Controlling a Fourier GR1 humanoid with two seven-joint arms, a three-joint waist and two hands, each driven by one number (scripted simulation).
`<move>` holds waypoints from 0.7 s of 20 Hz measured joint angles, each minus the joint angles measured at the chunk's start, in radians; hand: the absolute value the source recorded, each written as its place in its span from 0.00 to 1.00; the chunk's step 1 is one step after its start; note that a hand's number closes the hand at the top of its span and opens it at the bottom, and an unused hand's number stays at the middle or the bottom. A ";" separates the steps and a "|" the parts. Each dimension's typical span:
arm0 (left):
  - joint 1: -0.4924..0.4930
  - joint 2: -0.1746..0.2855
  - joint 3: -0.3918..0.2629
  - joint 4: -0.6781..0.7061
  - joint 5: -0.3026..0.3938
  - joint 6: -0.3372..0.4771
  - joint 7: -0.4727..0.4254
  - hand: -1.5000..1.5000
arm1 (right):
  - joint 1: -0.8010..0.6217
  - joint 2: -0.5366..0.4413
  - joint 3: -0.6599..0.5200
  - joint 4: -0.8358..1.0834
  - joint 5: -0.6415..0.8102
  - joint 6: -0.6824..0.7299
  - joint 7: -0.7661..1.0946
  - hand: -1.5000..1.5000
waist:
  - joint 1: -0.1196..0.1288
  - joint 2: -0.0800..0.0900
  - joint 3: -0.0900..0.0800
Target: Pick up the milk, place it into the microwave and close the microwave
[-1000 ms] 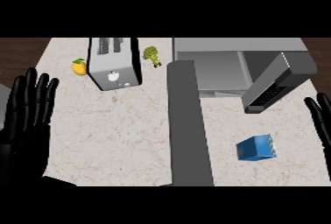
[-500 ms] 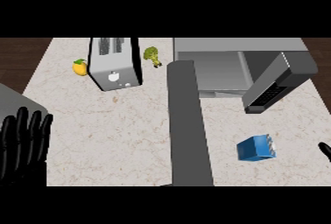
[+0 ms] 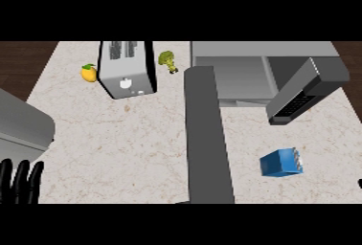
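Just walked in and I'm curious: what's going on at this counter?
Nothing is being held. The blue milk carton sits untouched on the counter, in front of the microwave, whose door stands open. The robot's left hand shows at the lower left edge, fingers straight and holding nothing; only a sliver of its right hand shows at the right edge. A toaster, a yellow fruit and broccoli stand at the back.
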 measured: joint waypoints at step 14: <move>0.262 0.042 0.057 -0.036 0.099 -0.147 -0.188 0.00 | -0.087 0.121 0.061 0.157 0.319 -0.021 -0.114 0.00 | 0.013 0.002 0.000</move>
